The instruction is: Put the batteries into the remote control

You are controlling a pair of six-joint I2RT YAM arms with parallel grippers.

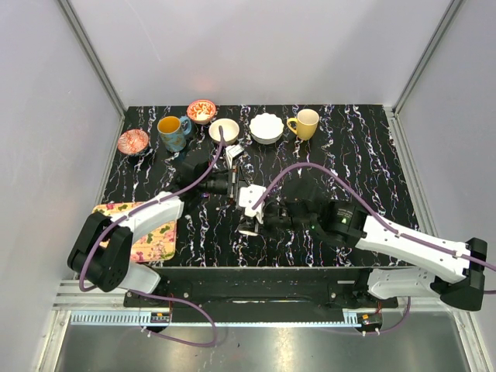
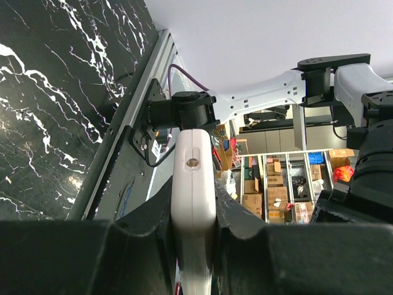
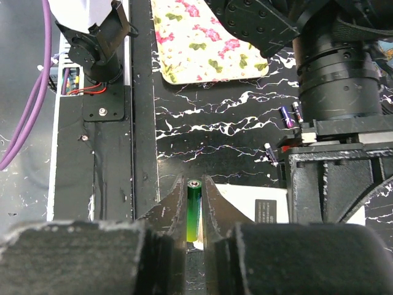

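Right wrist view: right claw (image 3: 193, 190) closed narrow on a green battery (image 3: 193, 215), pinched upright between the fingers. Spare batteries (image 3: 286, 115) lying on the surface (image 3: 202, 141) at 2 o'clock, near each other. Left wrist view: left claw (image 2: 193, 206) clamped tight on the white remote (image 2: 193, 178), long body running toward 12 o'clock. From top external, remote just at 12 o'clock of right claw.
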